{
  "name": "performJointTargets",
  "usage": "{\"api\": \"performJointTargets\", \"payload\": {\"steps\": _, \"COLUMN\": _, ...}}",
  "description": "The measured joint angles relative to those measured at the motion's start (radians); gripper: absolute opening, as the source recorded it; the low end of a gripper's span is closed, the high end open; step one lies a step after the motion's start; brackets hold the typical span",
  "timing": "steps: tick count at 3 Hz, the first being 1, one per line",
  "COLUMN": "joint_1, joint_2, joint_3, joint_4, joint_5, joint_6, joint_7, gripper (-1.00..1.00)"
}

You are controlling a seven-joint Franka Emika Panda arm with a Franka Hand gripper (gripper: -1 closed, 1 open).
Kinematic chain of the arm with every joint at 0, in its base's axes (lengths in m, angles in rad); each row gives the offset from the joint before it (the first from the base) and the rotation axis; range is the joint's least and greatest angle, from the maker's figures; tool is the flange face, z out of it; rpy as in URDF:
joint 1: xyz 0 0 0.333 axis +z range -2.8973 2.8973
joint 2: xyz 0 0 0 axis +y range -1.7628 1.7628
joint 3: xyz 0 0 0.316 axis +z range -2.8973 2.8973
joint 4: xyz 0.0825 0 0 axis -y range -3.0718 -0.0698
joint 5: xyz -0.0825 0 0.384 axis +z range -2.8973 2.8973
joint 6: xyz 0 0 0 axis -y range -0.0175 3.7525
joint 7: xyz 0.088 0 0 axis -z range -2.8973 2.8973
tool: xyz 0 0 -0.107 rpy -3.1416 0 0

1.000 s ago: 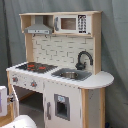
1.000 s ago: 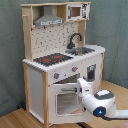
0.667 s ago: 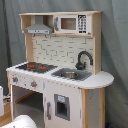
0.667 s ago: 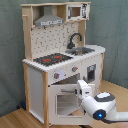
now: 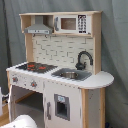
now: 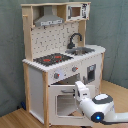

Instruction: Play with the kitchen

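The kitchen (image 5: 60, 75) (image 6: 55, 65) is a tall white and light-wood toy with a grey hood (image 6: 50, 21), a black faucet (image 6: 75, 39), a sink (image 5: 70, 75) and a red-ringed hob (image 6: 52, 59). In the second exterior view my gripper (image 6: 80, 90) is at the top right edge of the windowed oven door (image 6: 62, 102), which seems tilted outward. The white arm (image 6: 97, 106) reaches in from the lower right. In the first exterior view the oven cavity (image 5: 25, 100) shows dark and open, and only a rounded white part of the arm (image 5: 22, 122) appears at the bottom left, with a thin white sliver of the gripper at the left edge.
A narrow cupboard door with a small window (image 5: 62, 107) sits beside the oven. A toy microwave (image 5: 70, 23) stands on the top shelf. A grey curtain (image 6: 115, 30) hangs behind, and the kitchen stands on a wooden floor (image 6: 20, 120).
The arm has moved left and closer to the oven door in the second exterior view. In the first exterior view its white part at the left edge has mostly moved out of view.
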Motion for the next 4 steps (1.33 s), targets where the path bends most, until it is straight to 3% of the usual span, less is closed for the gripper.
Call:
{"api": "performJointTargets", "payload": {"steps": 1, "joint_1": -0.019, "joint_2": 0.0, "joint_3": 0.004, "joint_4": 0.02, "joint_5": -0.002, "joint_6": 0.002, "joint_7": 0.0, "gripper": 1.0}}
{"api": "performJointTargets", "payload": {"steps": 2, "joint_1": -0.092, "joint_2": 0.0, "joint_3": 0.016, "joint_4": 0.105, "joint_5": -0.012, "joint_6": 0.002, "joint_7": 0.0, "gripper": 1.0}}
{"api": "performJointTargets", "payload": {"steps": 3, "joint_1": -0.13, "joint_2": 0.004, "joint_3": 0.015, "joint_4": 0.191, "joint_5": -0.051, "joint_6": 0.002, "joint_7": 0.0, "gripper": 1.0}}
{"api": "performJointTargets", "payload": {"steps": 4, "joint_1": -0.13, "joint_2": 0.022, "joint_3": -0.035, "joint_4": 0.239, "joint_5": -0.129, "joint_6": 0.003, "joint_7": -0.02, "gripper": 1.0}}
